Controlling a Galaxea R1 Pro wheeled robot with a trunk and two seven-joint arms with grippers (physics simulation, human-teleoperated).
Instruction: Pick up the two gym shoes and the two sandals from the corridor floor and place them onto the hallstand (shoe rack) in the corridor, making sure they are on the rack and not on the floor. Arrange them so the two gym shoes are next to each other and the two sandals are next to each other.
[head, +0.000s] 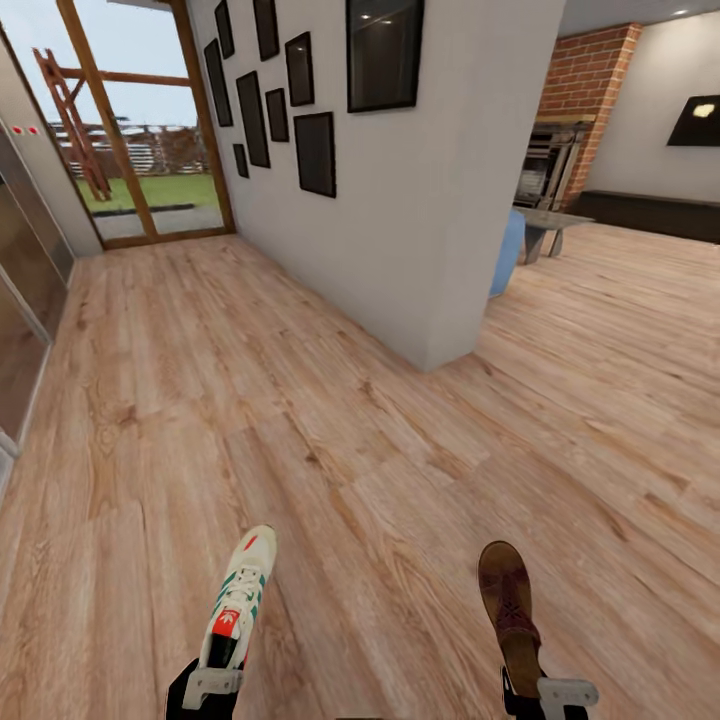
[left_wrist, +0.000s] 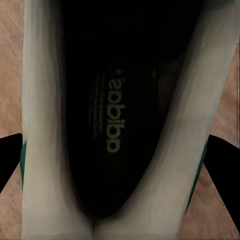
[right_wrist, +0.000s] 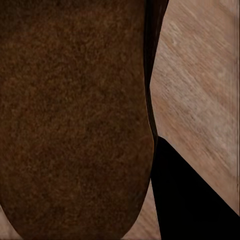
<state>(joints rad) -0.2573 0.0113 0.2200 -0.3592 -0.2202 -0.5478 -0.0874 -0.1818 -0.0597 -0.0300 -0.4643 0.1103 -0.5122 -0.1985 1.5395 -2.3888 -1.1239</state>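
Observation:
A white gym shoe (head: 238, 596) with green stripes and a red tongue tab hangs over the corridor floor (head: 330, 400) at the lower left of the head view, heel held by my left gripper (head: 213, 682), which is shut on it. The left wrist view looks into the gym shoe's (left_wrist: 45, 125) dark opening with black fingers (left_wrist: 222, 160) at both sides. At the lower right, my right gripper (head: 540, 692) is shut on the heel of a dark brown sandal (head: 509, 612). The sandal's footbed (right_wrist: 75, 115) sits close in the right wrist view beside a black finger (right_wrist: 187, 200). The hallstand is out of view.
A grey-white wall (head: 420, 200) with dark picture frames (head: 315, 152) ends in a corner ahead. A glazed door (head: 140, 120) closes the corridor's far end. Beyond the corner on the right stand a brick fireplace (head: 575, 120) and a small table (head: 545, 225). A panel (head: 20, 300) lines the left edge.

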